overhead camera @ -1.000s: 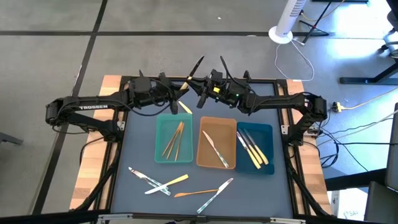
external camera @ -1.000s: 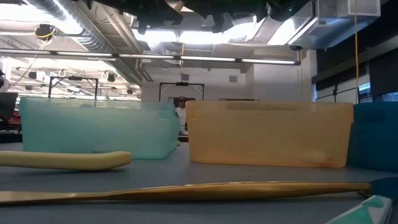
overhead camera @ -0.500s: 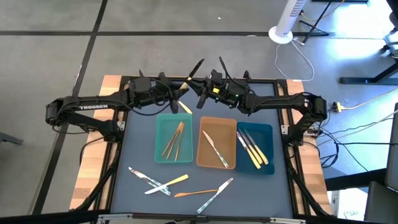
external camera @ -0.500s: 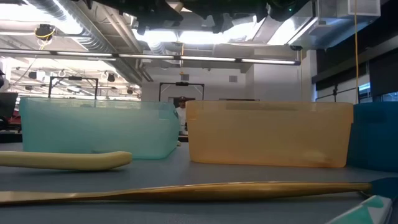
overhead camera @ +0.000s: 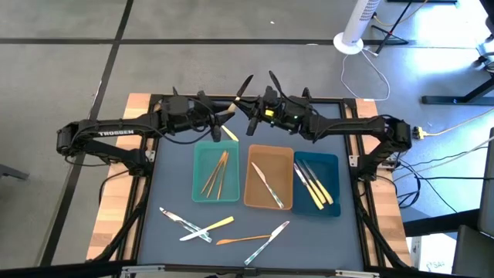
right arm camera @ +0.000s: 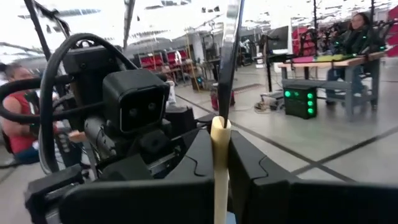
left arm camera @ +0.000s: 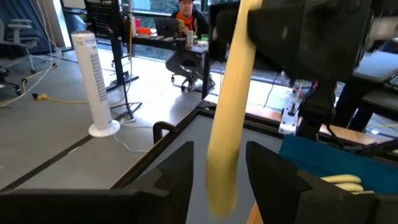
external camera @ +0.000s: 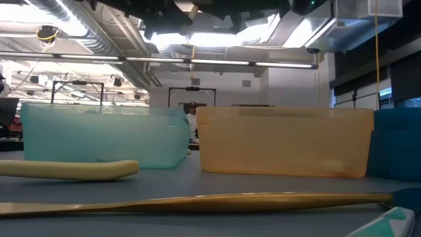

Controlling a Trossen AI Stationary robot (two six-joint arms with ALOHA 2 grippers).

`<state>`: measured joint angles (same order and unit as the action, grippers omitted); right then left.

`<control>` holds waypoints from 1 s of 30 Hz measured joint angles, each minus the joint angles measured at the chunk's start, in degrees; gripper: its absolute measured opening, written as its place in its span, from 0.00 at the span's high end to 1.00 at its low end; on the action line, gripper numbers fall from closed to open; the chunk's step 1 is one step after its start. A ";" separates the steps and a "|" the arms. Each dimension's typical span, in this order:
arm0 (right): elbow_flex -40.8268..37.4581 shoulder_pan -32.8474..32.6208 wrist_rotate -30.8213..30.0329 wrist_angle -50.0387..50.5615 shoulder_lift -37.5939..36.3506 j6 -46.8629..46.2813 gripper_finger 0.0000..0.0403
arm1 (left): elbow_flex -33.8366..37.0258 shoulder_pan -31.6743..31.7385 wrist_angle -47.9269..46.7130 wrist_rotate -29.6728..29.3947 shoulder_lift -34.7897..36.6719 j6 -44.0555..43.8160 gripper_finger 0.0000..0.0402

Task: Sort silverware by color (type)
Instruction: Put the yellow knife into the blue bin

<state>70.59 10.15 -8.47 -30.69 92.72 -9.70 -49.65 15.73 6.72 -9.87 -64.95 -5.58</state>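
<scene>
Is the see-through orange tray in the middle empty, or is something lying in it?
Not empty. From above, the orange tray holds a single knife lying slantwise on its floor.

The teal (external camera: 99, 135) and tan (external camera: 283, 141) rectangular trays look like frosted see-through plastic, the yellow-handled utensil (left arm camera: 227, 112) has a smooth matt plastic handle, the blue-grey table top (overhead camera: 166, 185) is matt, its edge strips (overhead camera: 116, 208) bare light wood
</scene>
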 joint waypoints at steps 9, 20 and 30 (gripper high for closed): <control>0.00 0.00 -0.09 11.23 -7.21 1.42 0.99 | 0.00 0.00 -1.92 0.13 0.00 0.00 0.65; 0.01 0.00 0.04 45.15 -20.77 -9.64 0.99 | 0.00 0.00 -4.06 0.13 0.00 0.02 0.65; 0.00 -3.80 -0.91 67.84 -24.23 -24.08 0.99 | 0.00 0.00 -4.72 0.09 0.00 0.09 0.65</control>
<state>70.59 6.35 -9.38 37.15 68.49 -33.77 -49.65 15.73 2.00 -9.78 -64.95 -5.50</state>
